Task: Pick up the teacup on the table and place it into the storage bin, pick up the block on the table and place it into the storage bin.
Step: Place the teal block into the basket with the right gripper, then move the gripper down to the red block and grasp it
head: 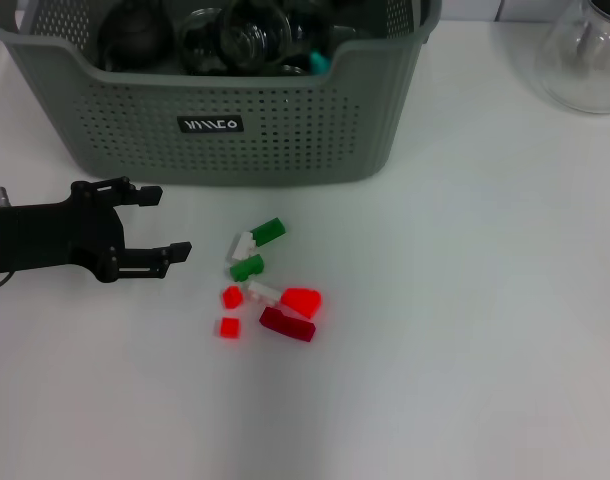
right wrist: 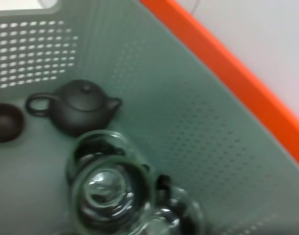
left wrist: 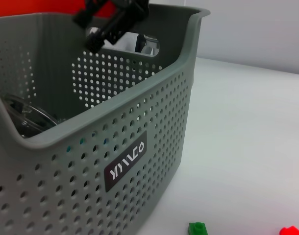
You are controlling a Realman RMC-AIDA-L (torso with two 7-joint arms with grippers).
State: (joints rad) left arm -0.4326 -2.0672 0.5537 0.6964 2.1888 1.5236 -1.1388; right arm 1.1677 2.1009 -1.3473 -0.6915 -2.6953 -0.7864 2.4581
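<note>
Hovering low over counter [head: 465, 380], left hand [head: 155, 222] sitting wide, empty, just left of block cluster [head: 268, 285]. Storage bin [head: 285, 140] standing behind, already holding dark teapot [right wrist: 76, 110] and glassware [right wrist: 110, 188]. Right hand [left wrist: 112, 22] showing above bin; open, exact spread not readable. Risk: blocks crowding together, so wide fingers likely nudging or scattering neighbours while closing on one.
</note>
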